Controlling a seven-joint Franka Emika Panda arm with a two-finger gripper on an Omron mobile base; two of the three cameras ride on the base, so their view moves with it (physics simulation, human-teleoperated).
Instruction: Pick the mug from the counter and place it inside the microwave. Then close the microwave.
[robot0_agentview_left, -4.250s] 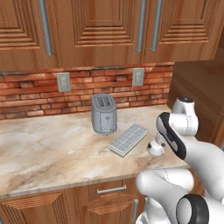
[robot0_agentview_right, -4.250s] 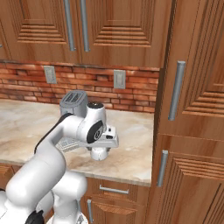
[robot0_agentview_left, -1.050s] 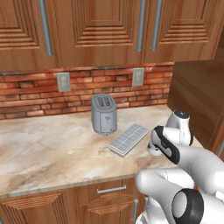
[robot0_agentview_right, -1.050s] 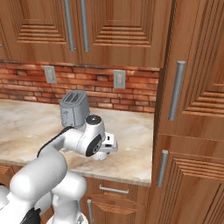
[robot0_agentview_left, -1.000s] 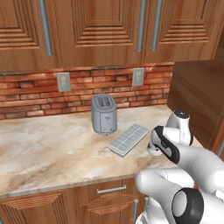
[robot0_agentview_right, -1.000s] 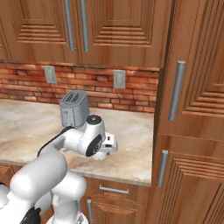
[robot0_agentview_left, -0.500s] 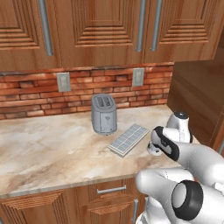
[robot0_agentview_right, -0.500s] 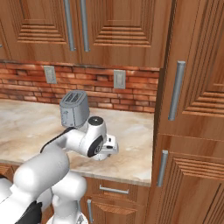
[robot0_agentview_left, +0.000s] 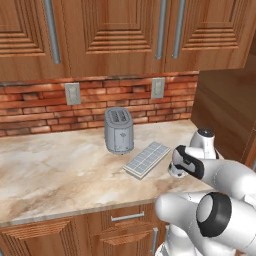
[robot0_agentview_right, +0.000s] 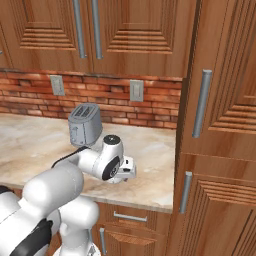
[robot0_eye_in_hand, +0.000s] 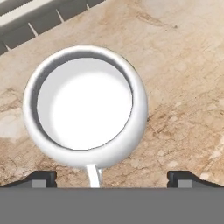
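The white mug (robot0_eye_in_hand: 85, 105) stands upright on the beige marbled counter (robot0_eye_in_hand: 183, 65), seen from straight above, with its small handle (robot0_eye_in_hand: 93, 175) pointing toward the hand. My gripper (robot0_eye_in_hand: 112, 179) hangs open just above it, one dark fingertip (robot0_eye_in_hand: 41, 178) on each side of the mug's handle, touching nothing. In the left base view the gripper (robot0_agentview_left: 177, 167) points down at the mug (robot0_agentview_left: 174, 173) near the counter's (robot0_agentview_left: 60, 170) right end. From the right base camera the gripper (robot0_agentview_right: 123, 175) is low over the counter (robot0_agentview_right: 30, 145). The microwave is out of view.
A grey toaster (robot0_agentview_left: 118, 131) stands by the brick wall. A grey slatted rack (robot0_agentview_left: 147, 159) lies flat just left of the mug, its edge close by (robot0_eye_in_hand: 39, 19). A tall wooden cabinet (robot0_agentview_right: 220, 150) closes off the counter's right end. Wall cabinets hang overhead.
The hand has dropped lower over the mug and the arm's elbow has swung a little. The jaws have stayed open, and the mug has not moved.
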